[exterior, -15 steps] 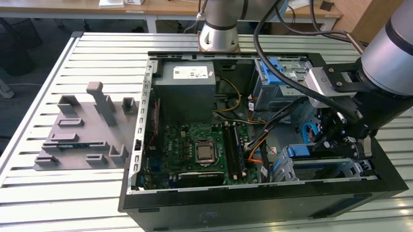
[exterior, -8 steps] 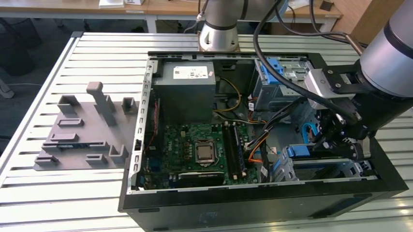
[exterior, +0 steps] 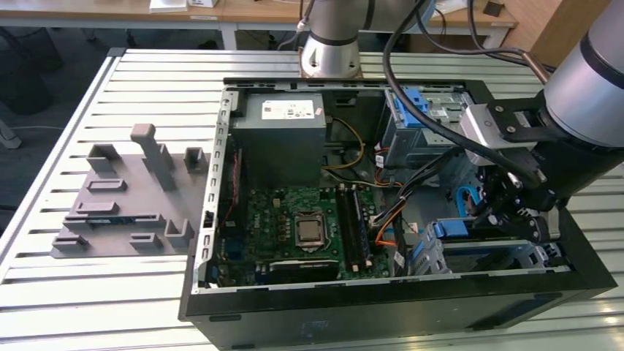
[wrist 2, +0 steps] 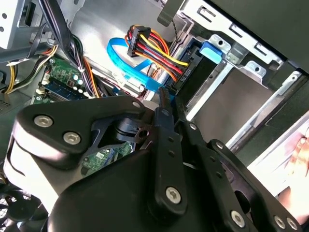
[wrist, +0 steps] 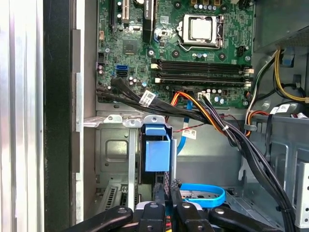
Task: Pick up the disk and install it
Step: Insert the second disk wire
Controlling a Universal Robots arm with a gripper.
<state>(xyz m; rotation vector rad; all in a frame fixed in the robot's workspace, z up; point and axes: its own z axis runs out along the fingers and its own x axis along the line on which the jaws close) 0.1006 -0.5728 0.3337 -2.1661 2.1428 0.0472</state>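
Several cables crowd the drive cage where the disk sits slotted. Clenched gripper holds the disk; exterior view adds the grey fixture.

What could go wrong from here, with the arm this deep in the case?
1. The black gripper sits beside the flat blue ribbon cable and the red-yellow-orange wire bundle; either might snag.
2. The silver hard drive with blue plastic rails stands in the grey metal drive cage; it may jam if tilted.
3. The green motherboard lies close by; a swing might strike it.
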